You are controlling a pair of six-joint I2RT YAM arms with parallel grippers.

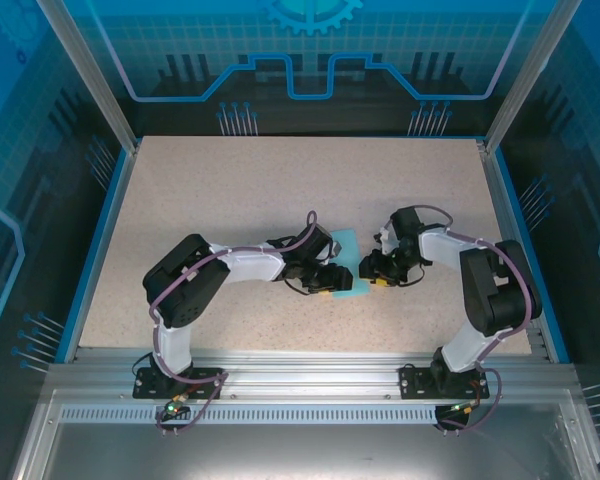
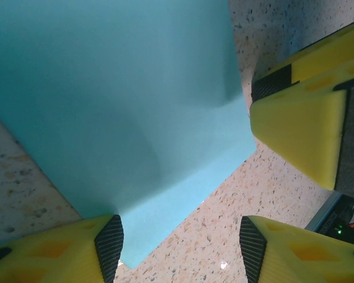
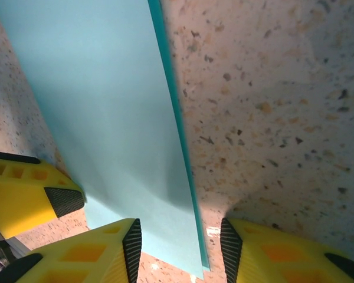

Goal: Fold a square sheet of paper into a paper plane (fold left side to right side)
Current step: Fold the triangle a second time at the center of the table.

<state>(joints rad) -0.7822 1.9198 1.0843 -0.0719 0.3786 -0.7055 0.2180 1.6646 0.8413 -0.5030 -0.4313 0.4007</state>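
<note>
The square sheet of paper [image 1: 346, 258] lies light-blue on the speckled table between the two grippers, doubled over, with two layers showing along its right edge [image 3: 176, 118]. My left gripper [image 1: 337, 281] is open. In the left wrist view its fingertips [image 2: 109, 244] stand apart over the paper's near corner [image 2: 135, 236], which lies by the left pad, and the sheet [image 2: 106, 88] bows up slightly. My right gripper [image 1: 372, 268] is open too, its jaws [image 3: 180, 247] straddling the paper's doubled edge, with bare table under the right pad.
The speckled tabletop [image 1: 280, 190] stretches wide behind and beside the arms, bounded by a blue rim [image 1: 98, 240]. One yellow finger of the right gripper [image 2: 301, 124] is close in the left wrist view. A left gripper finger [image 3: 23, 197] sits beside the paper in the right wrist view.
</note>
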